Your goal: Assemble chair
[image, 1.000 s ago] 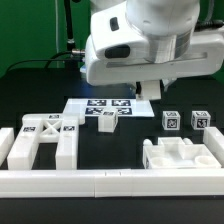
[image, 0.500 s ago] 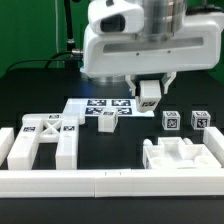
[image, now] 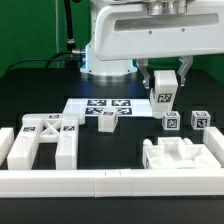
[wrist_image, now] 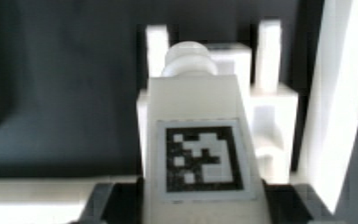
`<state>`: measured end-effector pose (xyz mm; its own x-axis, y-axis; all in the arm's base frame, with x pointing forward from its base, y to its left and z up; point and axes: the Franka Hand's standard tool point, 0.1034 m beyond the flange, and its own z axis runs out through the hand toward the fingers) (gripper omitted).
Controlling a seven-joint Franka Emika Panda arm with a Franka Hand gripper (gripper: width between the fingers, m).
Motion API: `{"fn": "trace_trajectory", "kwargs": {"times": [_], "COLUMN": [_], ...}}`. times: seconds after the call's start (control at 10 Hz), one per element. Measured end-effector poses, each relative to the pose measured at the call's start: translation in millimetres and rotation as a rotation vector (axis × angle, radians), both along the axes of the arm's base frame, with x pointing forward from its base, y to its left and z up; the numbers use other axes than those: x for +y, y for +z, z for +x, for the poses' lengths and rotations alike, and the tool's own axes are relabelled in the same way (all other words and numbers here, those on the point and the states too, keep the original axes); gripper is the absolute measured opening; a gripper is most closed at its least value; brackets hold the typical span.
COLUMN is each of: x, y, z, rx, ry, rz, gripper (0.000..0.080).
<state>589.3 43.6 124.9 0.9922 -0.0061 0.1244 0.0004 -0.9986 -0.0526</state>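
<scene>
My gripper (image: 164, 84) is shut on a white square chair leg (image: 164, 95) with a black-and-white tag, held upright in the air above the table's right half. In the wrist view the leg (wrist_image: 202, 120) fills the middle, tag facing the camera, with dark fingers (wrist_image: 115, 203) on either side of its near end. An X-braced frame (image: 45, 140) lies at the exterior view's left. A blocky white part with raised walls (image: 182, 155) lies at the right. Two tagged cubes (image: 172, 121) (image: 202, 119) stand behind it.
The marker board (image: 90, 104) lies in the middle of the black table, with a small tagged white piece (image: 107, 121) at its front edge. A long low white border rail (image: 110, 182) runs along the front. The arm's white body fills the upper part of the exterior view.
The arm has moved toward the exterior view's right and risen, carrying the tagged leg, which now hangs in clear sight below the hand.
</scene>
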Motion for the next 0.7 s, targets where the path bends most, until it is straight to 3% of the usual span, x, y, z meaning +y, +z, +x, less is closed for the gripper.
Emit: {"fn": "trace_trajectory", "kwargs": {"times": [0.1,0.4,0.7], "x": [0.2,23.1,23.8], "y": [-3.5,0.5,-3.4], "z": [-1.4,30.0,31.0], "rx": [-0.039,-0.307,-0.464], "ry": [-0.001,-0.039,-0.033], "rz": [-0.002,0.023,0.014], "gripper": [0.0287,0.0287,0.0287]}}
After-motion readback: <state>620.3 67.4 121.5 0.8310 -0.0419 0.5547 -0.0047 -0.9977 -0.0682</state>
